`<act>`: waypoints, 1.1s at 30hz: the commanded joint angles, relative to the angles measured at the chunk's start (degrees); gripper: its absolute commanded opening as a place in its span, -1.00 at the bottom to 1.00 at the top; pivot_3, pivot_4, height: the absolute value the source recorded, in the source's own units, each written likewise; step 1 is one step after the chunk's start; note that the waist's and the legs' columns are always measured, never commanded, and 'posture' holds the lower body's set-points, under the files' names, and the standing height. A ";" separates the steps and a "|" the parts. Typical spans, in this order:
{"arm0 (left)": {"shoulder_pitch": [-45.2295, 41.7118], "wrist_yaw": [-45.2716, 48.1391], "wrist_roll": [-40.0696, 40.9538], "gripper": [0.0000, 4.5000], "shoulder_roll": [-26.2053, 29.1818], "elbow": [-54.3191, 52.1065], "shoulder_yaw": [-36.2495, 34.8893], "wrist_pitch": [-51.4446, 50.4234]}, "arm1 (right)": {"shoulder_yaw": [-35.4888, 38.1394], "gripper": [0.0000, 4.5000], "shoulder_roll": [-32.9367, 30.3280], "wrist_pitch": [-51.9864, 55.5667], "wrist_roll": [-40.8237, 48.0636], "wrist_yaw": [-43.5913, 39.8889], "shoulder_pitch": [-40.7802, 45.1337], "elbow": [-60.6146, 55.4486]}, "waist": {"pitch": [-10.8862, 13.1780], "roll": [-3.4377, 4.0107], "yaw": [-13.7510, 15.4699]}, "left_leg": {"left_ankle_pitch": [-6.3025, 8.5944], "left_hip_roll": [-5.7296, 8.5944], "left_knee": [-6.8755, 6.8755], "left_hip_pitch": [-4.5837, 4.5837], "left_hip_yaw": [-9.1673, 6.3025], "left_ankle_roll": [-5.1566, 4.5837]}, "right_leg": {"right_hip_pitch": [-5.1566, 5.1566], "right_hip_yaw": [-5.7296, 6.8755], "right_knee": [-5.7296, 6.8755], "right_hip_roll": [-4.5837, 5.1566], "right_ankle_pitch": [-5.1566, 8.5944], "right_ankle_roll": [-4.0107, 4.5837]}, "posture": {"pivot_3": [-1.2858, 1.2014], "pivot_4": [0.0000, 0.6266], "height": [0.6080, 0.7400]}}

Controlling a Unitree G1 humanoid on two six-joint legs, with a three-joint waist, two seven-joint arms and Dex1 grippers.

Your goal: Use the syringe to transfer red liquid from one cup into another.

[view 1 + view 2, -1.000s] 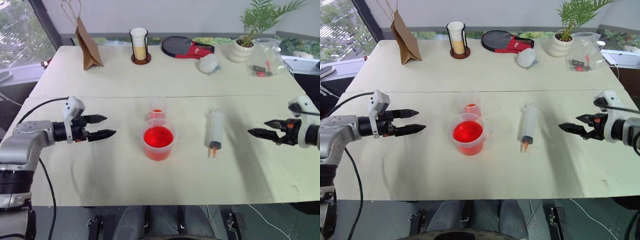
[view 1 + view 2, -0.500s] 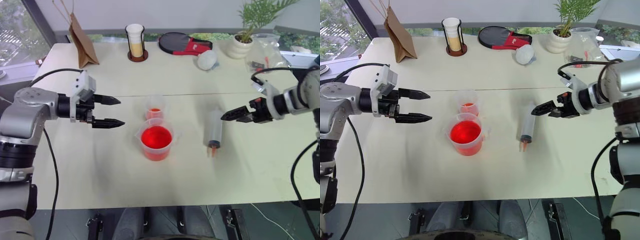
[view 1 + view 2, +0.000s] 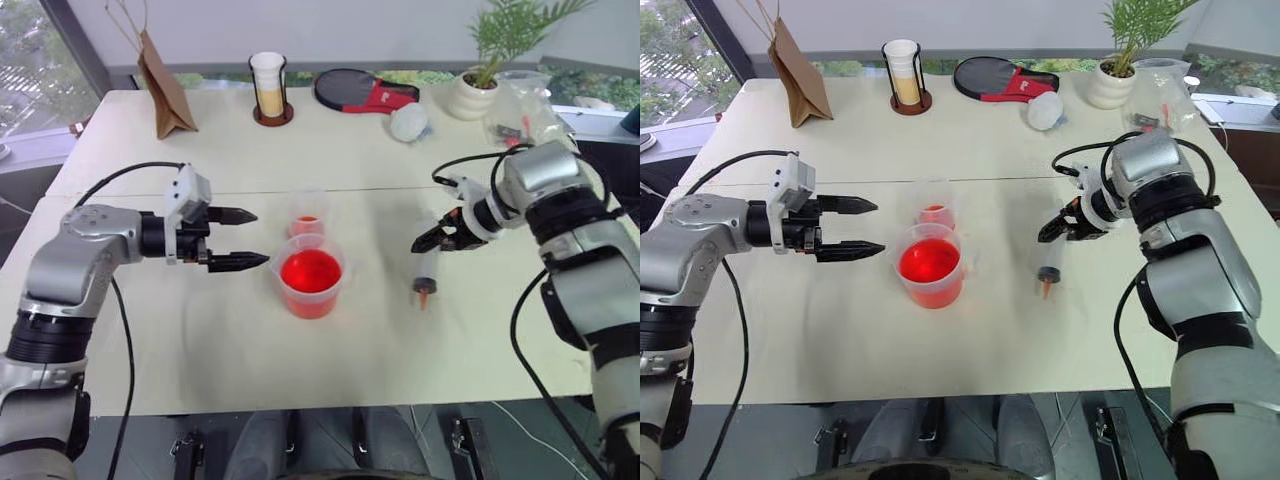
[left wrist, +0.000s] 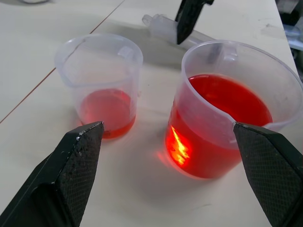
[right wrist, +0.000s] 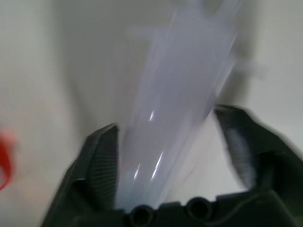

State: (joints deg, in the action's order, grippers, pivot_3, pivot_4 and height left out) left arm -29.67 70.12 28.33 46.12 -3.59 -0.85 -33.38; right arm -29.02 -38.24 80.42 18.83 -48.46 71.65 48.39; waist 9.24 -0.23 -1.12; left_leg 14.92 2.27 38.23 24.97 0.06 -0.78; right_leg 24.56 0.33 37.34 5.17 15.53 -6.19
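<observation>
The syringe (image 3: 428, 268) lies flat on the counter (image 3: 200, 330), at three o'clock from the big cup (image 3: 311, 276) of red liquid (image 3: 311, 271). The right gripper (image 5: 173, 156) straddles its barrel, jaws part-closed, one side still apart; not lifted yet. The left gripper (image 3: 243, 238) hovers at nine o'clock, jaws spread and empty. The small cup (image 3: 308, 215) holds little: drawing and transferring remain.

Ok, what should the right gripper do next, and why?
Probably finish closing on the syringe and lift it. The right gripper straddles its barrel as it lies on the table, one finger against it, the other with a gap.
</observation>
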 commanded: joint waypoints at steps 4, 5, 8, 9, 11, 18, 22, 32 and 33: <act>1.19 -1.72 0.97 1.00 0.54 -1.14 -2.84 0.69 | 0.62 -0.37 3.31 -2.30 -5.06 -1.28 0.95 4.98 | -0.10 -0.16 0.02 | 0.01 -0.04 0.00 -0.24 0.00 -0.01 | -0.24 -0.01 0.01 -0.05 0.00 0.00 | 0.03 -0.52 1.00; 1.27 -1.83 1.01 1.00 0.54 -0.96 -2.88 0.79 | 1.27 -0.37 3.41 -1.17 -4.98 -1.64 1.27 4.96 | -0.09 -0.16 0.02 | 0.04 -0.04 -0.01 -0.38 0.00 -0.07 | -0.39 -0.01 -0.01 -0.05 0.00 0.00 | 0.03 -0.52 1.00; 1.35 -1.85 0.96 1.00 0.84 0.12 -3.20 1.30 | 4.56 -0.37 2.40 2.52 -4.05 -2.79 3.56 4.78 | -0.09 -0.15 0.15 | 0.18 -0.04 -0.02 -0.56 -0.01 -0.30 | -0.54 -0.04 -0.01 -0.04 0.00 0.01 | 0.03 -0.52 1.00; 1.18 -1.74 0.82 1.00 0.92 0.80 -3.35 1.67 | 5.77 -0.37 2.07 3.07 -3.70 -3.15 4.47 4.65 | -0.08 -0.13 0.20 | 0.17 -0.04 -0.04 -0.56 -0.03 -0.29 | -0.52 -0.05 0.00 -0.04 0.00 0.01 | 0.03 -0.52 1.00; -0.56 -1.50 0.90 1.00 0.70 2.94 -3.53 2.06 | 10.58 -0.37 0.18 1.91 -1.73 -5.71 8.76 4.63 | -0.01 -0.02 0.17 | 0.14 -0.04 -0.07 -0.50 -0.03 -0.23 | -0.41 -0.07 0.04 0.07 0.00 0.01 | 0.03 -0.52 1.00; -11.80 2.28 1.06 1.00 -0.07 13.91 -2.80 2.89 | 28.74 -0.37 -4.51 -19.02 8.38 -15.91 6.53 -19.36 | 0.03 -0.06 0.40 | 0.04 -0.05 -0.13 -0.23 -0.05 -0.04 | -0.08 0.01 0.12 -0.13 0.00 -0.01 | 0.03 -0.52 1.00; -18.33 4.67 -3.25 1.00 -0.79 21.41 0.37 6.86 | 40.85 -0.37 5.19 -23.51 15.81 -5.69 -4.92 -43.10 | 0.00 -0.12 0.05 | 0.02 -0.07 -0.12 -0.26 -0.02 -0.02 | -0.17 0.03 0.16 -0.13 -0.04 -0.08 | 0.03 -0.52 1.00; -28.33 10.76 -7.65 1.00 -2.28 31.68 2.88 11.27 | 40.34 -0.37 20.65 -32.89 23.57 5.28 -27.47 -70.27 | 0.02 -0.14 0.41 | 0.01 0.00 0.05 -0.26 -0.09 -0.03 | -0.09 -0.01 0.72 -0.12 -0.04 -0.08 | 0.03 -0.52 1.00; -29.25 11.54 -7.62 1.00 -2.17 32.44 2.63 11.53 | 39.53 -0.37 20.56 -32.95 23.97 5.33 -28.99 -71.34 | 0.02 -0.14 0.39 | 0.02 0.00 0.05 -0.26 -0.09 -0.06 | -0.09 -0.01 0.72 -0.14 -0.04 -0.08 | 0.03 -0.52 1.00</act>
State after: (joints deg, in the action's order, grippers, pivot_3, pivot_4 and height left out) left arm -56.35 80.27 21.02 43.00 28.71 2.69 -23.15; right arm 11.16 -17.99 48.39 40.88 -43.48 43.09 -19.61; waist 9.27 -0.37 -0.74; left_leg 14.94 2.26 38.29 24.71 -0.07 -0.84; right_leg 24.47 0.33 38.06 5.01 15.49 -6.28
